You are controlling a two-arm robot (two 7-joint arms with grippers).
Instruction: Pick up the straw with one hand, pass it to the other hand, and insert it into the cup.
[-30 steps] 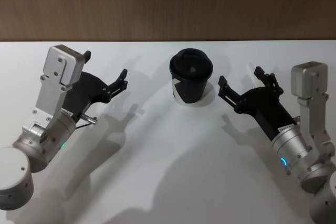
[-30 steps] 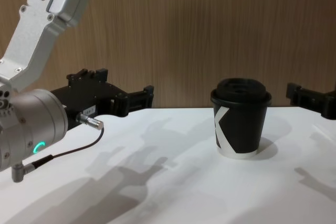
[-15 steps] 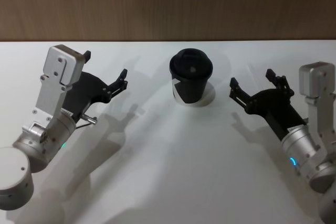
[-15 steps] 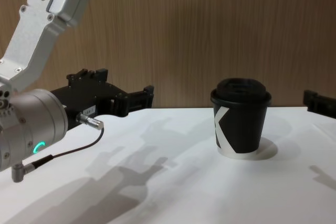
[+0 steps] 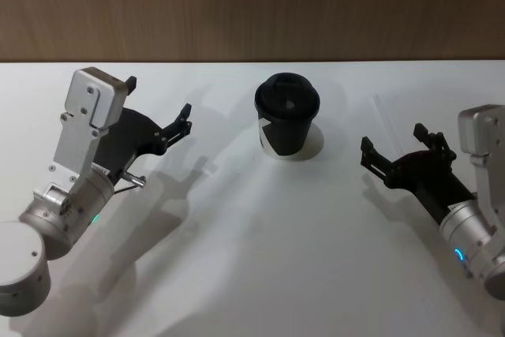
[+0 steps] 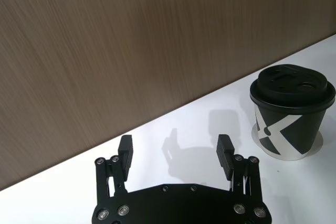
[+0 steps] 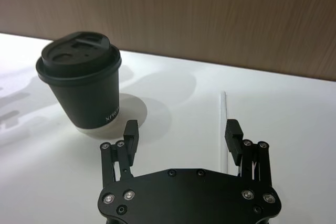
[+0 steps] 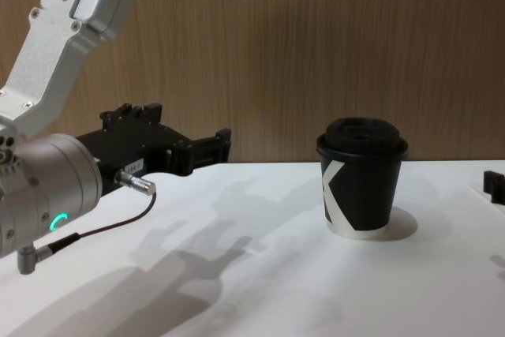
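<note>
Head: cup (image 5: 287, 116) upright on white table (image 5: 252, 258); left gripper (image 5: 158, 99), right gripper (image 5: 393, 140) either side, jaws open.
Left wrist: white angular mark (image 6: 261, 118) on cup.
Right wrist: straw (image 7: 223, 116) flat on table near cup; small print (image 7: 112, 115) unreadable.
Chest: wood-panel wall (image 8: 276, 53) behind.

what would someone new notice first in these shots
A black lidded cup stands in the middle of the white table. The left gripper and right gripper flank it, jaws open and empty. A thin white straw lies flat on the table at the right gripper's tips.
</note>
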